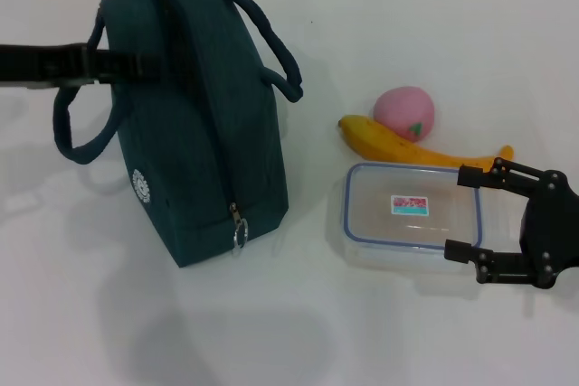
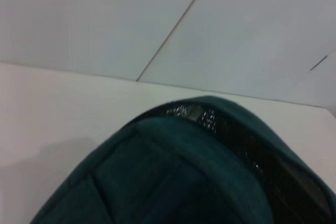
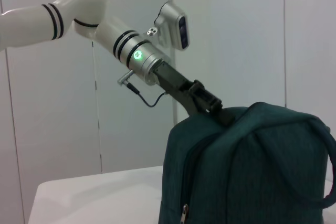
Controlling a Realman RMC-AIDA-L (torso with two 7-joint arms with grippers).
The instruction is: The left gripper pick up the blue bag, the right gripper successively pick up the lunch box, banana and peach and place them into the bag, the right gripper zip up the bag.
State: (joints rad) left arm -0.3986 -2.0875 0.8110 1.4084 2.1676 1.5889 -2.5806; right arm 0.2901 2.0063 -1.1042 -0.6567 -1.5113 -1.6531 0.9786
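In the head view, the left gripper (image 1: 136,65) reaches in from the left edge at upper left and meets the top of the bag (image 1: 204,133); whether its claw is apart or clamped cannot be told, since its tips are lost against the dark fabric. The bag stands upright on the white table (image 1: 271,332), filling the left-centre of the frame, its zipper running down the near end to a metal ring pull (image 1: 239,234) at lower centre, open along the top. One loop handle (image 1: 77,128) hangs at the far left, the other (image 1: 271,47) arches at upper centre. A small white round logo (image 1: 141,185) sits low on the left face.

Right of centre, the peach (image 1: 405,112) rests near the table's far side, touching or just beside the banana (image 1: 407,144), which curves rightward in front of it. The lunch box (image 1: 412,214) lies flat just below the banana, lid on, a red-and-turquoise sticker (image 1: 409,205) at its middle.

At the right edge, the right gripper (image 1: 463,212) hovers low at the box's right end, claw spread apart, one finger (image 1: 479,175) at the box's far right corner, the other (image 1: 466,252) at its near right corner; contact cannot be told.

The left wrist view shows only the bag's (image 2: 173,177) rounded top against table and wall. In the right wrist view, the left gripper (image 3: 212,109), green ring lit, presses into the bag's (image 3: 247,171) top ridge at centre.
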